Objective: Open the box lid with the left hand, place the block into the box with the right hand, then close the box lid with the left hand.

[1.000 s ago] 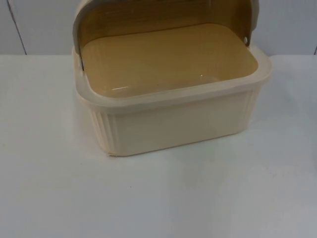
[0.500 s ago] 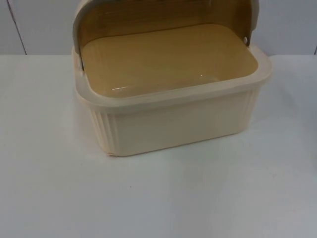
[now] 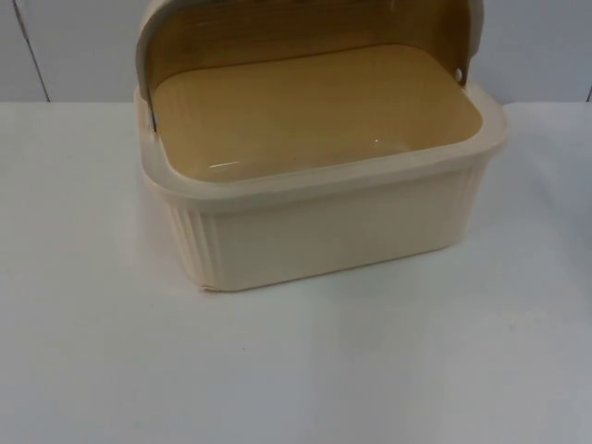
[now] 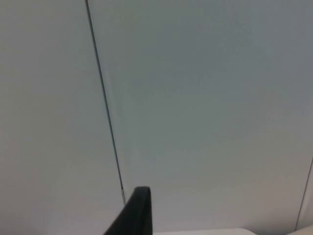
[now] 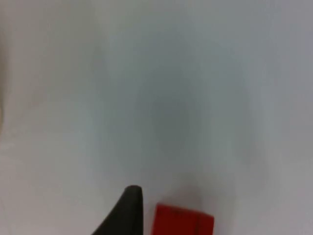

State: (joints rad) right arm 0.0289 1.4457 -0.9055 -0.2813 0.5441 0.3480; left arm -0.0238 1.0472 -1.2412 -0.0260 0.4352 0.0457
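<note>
— Top view first: what do we have nearest us?

— Bare white table [image 3: 305, 370] at its near edge. Behind that, toward the table's far edge, stands the cream box [image 3: 324, 231] with ribbed walls. Its lid [image 3: 185, 28] is swung up and back at the rear rim, so we look straight onto the tan floor inside, and we see no block in there. Beyond the box rises the grey partition wall [image 3: 74, 46].

— And the block?

— In the right wrist view we find the red block [image 5: 183, 223] lying on the table, just beside the black fingertip of the right tool [image 5: 128, 210]. Whether they touch, we cannot tell. We cannot tell either whether that tool stands apart or together, since we see one fingertip alone.

— The left arm?

— In the left wrist view the left tool [image 4: 137, 213] points at the partition wall [image 4: 205, 98], with a thin dark seam running down it. One fingertip again, so its state we cannot tell. A strip of table edge [image 4: 205, 231] shows beneath the wall.
</note>
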